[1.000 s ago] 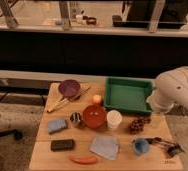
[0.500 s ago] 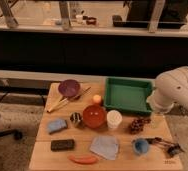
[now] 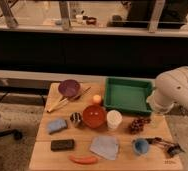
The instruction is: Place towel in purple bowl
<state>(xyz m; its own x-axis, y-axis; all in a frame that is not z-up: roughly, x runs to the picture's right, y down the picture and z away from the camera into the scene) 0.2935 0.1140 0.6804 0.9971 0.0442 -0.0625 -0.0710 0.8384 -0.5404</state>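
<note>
Camera view over a wooden worktop (image 3: pixel 42 159) crowded with small items. At far left a thick blue pad (image 3: pixel 57 125) sits above a black block (image 3: pixel 62 145). The purple bowl (image 3: pixel 69 88) stands at the back left corner, upright and empty, with wooden sticks (image 3: pixel 67 101) lying beside it. Toward the middle, a red-orange bowl (image 3: pixel 94 116) sits below a small orange ball (image 3: pixel 97 99). The towel (image 3: pixel 105 147) lies flat and slightly rumpled on the front of the worktop, just below the red-orange bowl and well apart from the purple bowl. A white cup (image 3: pixel 114 120) stands right of the red-orange bowl, in front of a green tray (image 3: pixel 127 95). Farther right is a blue cup (image 3: pixel 140 146). The white robot arm (image 3: pixel 179 90) hangs over the right edge; its pincer (image 3: pixel 156 114), at the arm's lower end beside the tray, is spread wide and holds nothing.
</note>
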